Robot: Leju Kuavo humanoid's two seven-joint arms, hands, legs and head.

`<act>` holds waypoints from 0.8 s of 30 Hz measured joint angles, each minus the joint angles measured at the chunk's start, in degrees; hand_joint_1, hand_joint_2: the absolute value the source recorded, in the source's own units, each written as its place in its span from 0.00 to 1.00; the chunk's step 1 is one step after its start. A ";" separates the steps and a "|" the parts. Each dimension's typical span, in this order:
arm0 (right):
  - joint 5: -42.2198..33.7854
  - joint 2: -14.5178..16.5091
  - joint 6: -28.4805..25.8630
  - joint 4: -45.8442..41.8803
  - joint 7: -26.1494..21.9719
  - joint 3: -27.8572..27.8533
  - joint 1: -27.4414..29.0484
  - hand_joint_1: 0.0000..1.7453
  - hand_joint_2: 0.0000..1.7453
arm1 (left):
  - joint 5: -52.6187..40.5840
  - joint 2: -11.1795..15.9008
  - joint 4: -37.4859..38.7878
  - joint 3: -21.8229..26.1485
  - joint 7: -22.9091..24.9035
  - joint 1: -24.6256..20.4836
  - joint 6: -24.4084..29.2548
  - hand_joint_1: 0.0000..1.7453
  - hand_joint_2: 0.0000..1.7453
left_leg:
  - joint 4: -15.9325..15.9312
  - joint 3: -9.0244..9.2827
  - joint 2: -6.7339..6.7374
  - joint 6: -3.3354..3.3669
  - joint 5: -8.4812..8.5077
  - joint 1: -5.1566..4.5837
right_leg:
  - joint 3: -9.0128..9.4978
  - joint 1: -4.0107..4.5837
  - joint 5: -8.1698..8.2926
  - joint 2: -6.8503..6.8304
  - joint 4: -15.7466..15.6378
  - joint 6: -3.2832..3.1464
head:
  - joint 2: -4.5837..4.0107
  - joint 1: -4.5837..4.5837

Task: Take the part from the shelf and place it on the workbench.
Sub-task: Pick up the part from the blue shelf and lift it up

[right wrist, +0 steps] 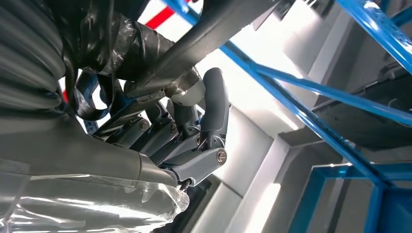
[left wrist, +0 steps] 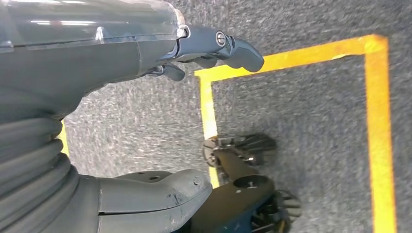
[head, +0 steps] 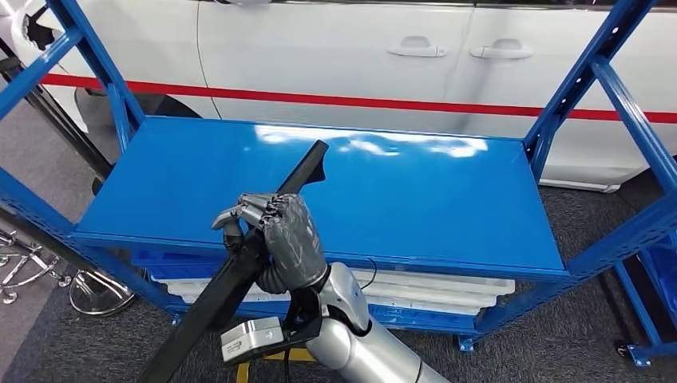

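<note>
The part (head: 231, 275) is a long black strip, tilted, its upper end over the blue shelf top (head: 415, 191) and its lower end reaching down past the shelf's front edge. My right hand (head: 275, 239) grips it near the middle, just in front of that edge. In the right wrist view the part (right wrist: 209, 29) crosses above the curled fingers (right wrist: 214, 107) of my right hand (right wrist: 184, 141). My left hand (left wrist: 145, 121) hangs over the floor, fingers apart, holding nothing.
The blue steel rack has slanted posts (head: 591, 72) at both sides and white panels on a lower shelf (head: 447, 291). A white car with a red barrier belt stretched in front of it stands right behind. Yellow floor tape (left wrist: 379, 126) marks the grey carpet.
</note>
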 joint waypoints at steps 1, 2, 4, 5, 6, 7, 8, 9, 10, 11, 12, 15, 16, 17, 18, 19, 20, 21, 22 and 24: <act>0.96 -0.01 -0.58 0.15 0.55 0.00 -0.31 1.00 1.00 | -0.36 0.01 0.00 -0.11 0.07 -0.04 -0.32 0.00 1.00 | 0.11 -0.84 0.06 -0.06 0.53 -0.01 | -0.22 -0.02 -0.95 0.00 2.69 0.12 | 0.00 0.00; 1.74 -0.02 -1.09 0.37 1.01 0.00 -0.67 1.00 1.00 | -0.78 0.02 0.00 -0.26 0.19 -0.08 -0.81 0.00 1.00 | 0.27 -1.64 0.12 -0.16 1.02 -0.01 | 0.48 -0.04 -0.65 -0.01 3.56 0.15 | 0.00 0.00; 2.88 -0.02 -1.75 0.85 1.74 0.00 -1.60 1.00 1.00 | -1.64 0.12 0.00 -0.70 0.49 -0.27 -2.11 0.00 1.00 | 0.72 -3.11 0.14 -0.47 1.85 -0.01 | 5.14 -0.08 1.97 -0.01 -1.04 -0.09 | -0.01 0.00; 3.26 0.01 -1.92 1.07 2.01 0.00 -2.15 1.00 1.00 | -1.94 0.18 0.00 -1.01 0.65 -0.37 -2.71 0.00 1.00 | 0.98 -3.72 0.11 -0.70 2.21 -0.07 | 8.36 0.00 2.61 -0.01 -5.32 -0.34 | -0.01 0.00; 3.48 0.08 -2.03 1.24 2.18 0.00 -2.61 1.00 1.00 | -2.10 0.25 0.00 -1.28 0.74 -0.47 -3.12 0.00 1.00 | 1.17 -4.15 0.09 -0.98 2.56 -0.12 | 10.97 0.12 2.85 -0.02 -9.08 -0.63 | 0.00 -0.03; 3.62 0.15 -2.13 1.39 2.30 0.00 -2.98 1.00 1.00 | -2.19 0.31 0.00 -1.49 0.81 -0.55 -3.36 0.00 1.00 | 1.24 -4.37 0.08 -1.32 2.94 -0.16 | 12.53 0.29 2.73 0.01 -11.64 -0.90 | 0.00 -0.03; 3.71 0.23 -2.24 1.54 2.35 0.00 -3.27 1.00 1.00 | -2.30 0.37 0.00 -1.63 0.86 -0.62 -3.49 0.00 1.00 | 1.20 -4.51 0.09 -1.70 3.37 -0.21 | 13.11 0.49 2.50 0.03 -12.93 -1.15 | 0.01 -0.05; 3.83 0.30 -2.38 1.71 2.44 0.00 -3.46 1.00 1.00 | -2.42 0.42 0.00 -1.72 0.91 -0.66 -3.54 0.00 1.00 | 1.04 -4.54 0.11 -2.11 3.85 -0.19 | 12.91 0.57 2.89 0.04 -13.18 -1.48 | 0.01 -0.05; 4.03 0.32 -2.51 1.91 2.61 0.00 -3.65 1.00 1.00 | -2.57 0.50 0.00 -1.82 0.98 -0.67 -3.57 0.00 1.00 | 0.98 -4.65 0.07 -2.48 4.06 -0.11 | 12.61 0.49 3.42 -0.06 -13.42 -1.88 | 0.00 -0.03; 4.25 0.36 -2.61 2.11 2.81 0.00 -3.84 1.00 1.00 | -2.72 0.57 0.00 -1.95 1.06 -0.66 -3.59 0.00 1.00 | 1.38 -5.02 0.00 -2.79 3.39 -0.04 | 12.25 0.37 4.01 -0.18 -13.67 -2.40 | 0.00 -0.04; 4.45 0.42 -2.70 2.31 3.05 0.00 -4.02 1.00 1.00 | -2.85 0.64 0.00 -2.09 1.15 -0.63 -3.60 0.00 1.00 | 2.65 -5.59 -0.08 -3.05 1.71 0.05 | 11.72 0.21 4.72 -0.31 -13.92 -2.91 | -0.01 -0.03; 4.64 0.60 -2.81 2.74 3.38 0.00 -4.40 1.00 1.00 | -3.03 0.88 0.00 -2.52 1.30 -0.62 -3.62 0.00 1.00 | 12.46 -8.26 -0.18 -3.75 -6.33 0.21 | 9.28 0.22 6.80 -0.46 -13.99 -3.55 | 0.00 -0.04; 4.64 0.62 -2.81 2.87 3.38 0.00 -4.41 1.00 1.00 | -3.03 0.94 0.00 -2.64 1.31 -0.62 -3.63 0.00 1.00 | 15.56 -8.63 -0.17 -3.90 -7.43 0.22 | 8.33 0.28 7.45 -0.50 -13.85 -3.52 | -0.01 -0.04; 4.65 0.62 -2.81 2.99 3.38 0.00 -4.42 1.00 1.00 | -3.03 0.97 0.00 -2.74 1.32 -0.62 -3.63 0.00 1.00 | 17.00 -8.21 -0.17 -3.97 -7.11 0.22 | 7.39 0.32 8.03 -0.54 -13.66 -3.45 | -0.01 -0.04; 4.65 0.62 -2.81 3.10 3.38 0.00 -4.42 1.00 1.00 | -3.03 0.99 0.00 -2.80 1.33 -0.62 -3.63 0.00 1.00 | 16.58 -6.88 -0.17 -3.94 -5.80 0.22 | 6.46 0.34 8.57 -0.57 -13.40 -3.36 | -0.01 -0.04; 4.65 0.63 -2.82 3.17 3.38 0.00 -4.44 1.00 1.00 | -3.03 1.01 0.00 -2.85 1.34 -0.64 -3.63 0.00 1.00 | 14.16 -4.52 -0.17 -3.81 -4.22 0.22 | 5.57 0.34 9.09 -0.58 -13.13 -3.24 | 0.00 -0.04; 4.66 0.67 -2.82 3.20 3.38 0.00 -4.48 1.00 1.00 | -3.03 1.05 0.00 -2.91 1.34 -0.71 -3.63 0.00 1.00 | 10.08 -1.39 -0.19 -3.56 -3.60 0.16 | 4.81 0.37 9.59 -0.56 -12.86 -3.05 | 0.00 -0.04; 4.66 0.73 -2.84 3.21 3.39 0.00 -4.53 1.00 1.00 | -3.03 1.10 0.00 -2.96 1.34 -0.80 -3.63 0.00 1.00 | 5.72 1.61 -0.24 -3.25 -3.67 0.03 | 4.25 0.42 10.09 -0.54 -12.65 -2.80 | 0.00 -0.04; 4.67 0.78 -2.85 3.21 3.38 0.00 -4.58 1.00 1.00 | -3.03 1.14 0.00 -3.00 1.34 -0.87 -3.63 0.00 1.00 | 2.31 3.76 -0.29 -2.90 -4.09 -0.13 | 3.94 0.46 10.61 -0.56 -12.61 -2.50 | 0.00 -0.04; 4.69 0.92 -2.87 3.22 3.36 0.00 -4.70 1.00 1.00 | -3.03 1.18 0.00 -3.05 1.34 -0.93 -3.64 0.00 1.00 | -0.45 5.00 -0.40 -2.24 -4.53 -0.47 | 3.79 0.42 11.71 -0.60 -12.88 -1.83 | 0.00 -0.04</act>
